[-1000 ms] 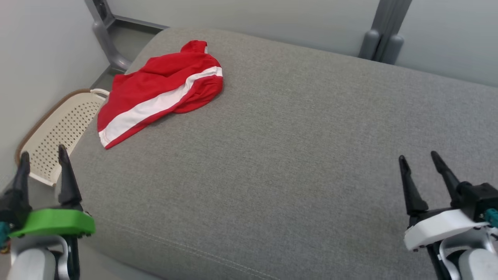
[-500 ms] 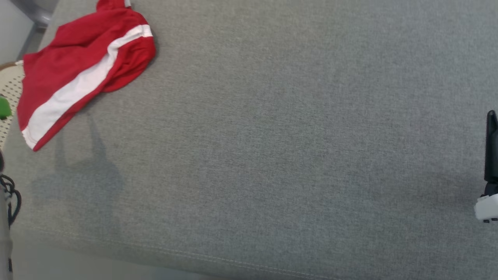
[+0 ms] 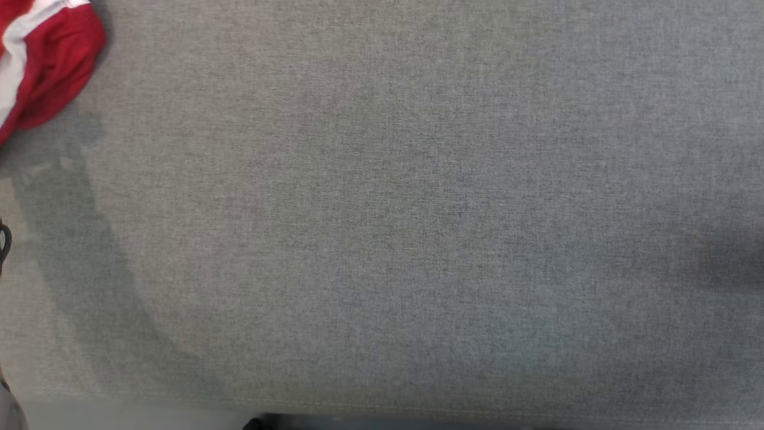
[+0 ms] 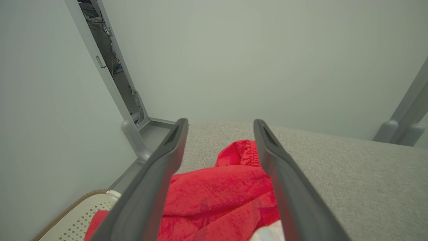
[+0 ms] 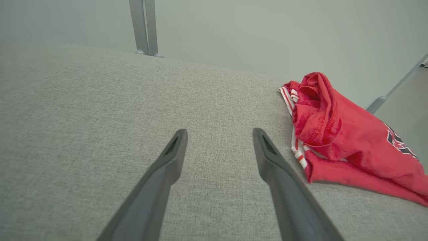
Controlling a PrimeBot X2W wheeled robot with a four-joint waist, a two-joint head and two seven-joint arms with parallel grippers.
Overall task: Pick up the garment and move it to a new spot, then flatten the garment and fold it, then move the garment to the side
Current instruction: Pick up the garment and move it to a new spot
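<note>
Our left hand (image 4: 220,121) hangs just over the near edge of the red garment (image 4: 217,190). Its two fingers are spread apart and empty, pointing across the cloth toward the pale wall (image 4: 250,60) beyond. Our right hand (image 5: 219,130) hovers above the grey cushion (image 5: 83,117), far to the right of the garment and clear of it, fingers likewise apart with nothing between them. The garment lies crumpled near the cushion's corner. A perforated cream basket (image 4: 77,217) sits just past the garment, off the cushion.
</note>
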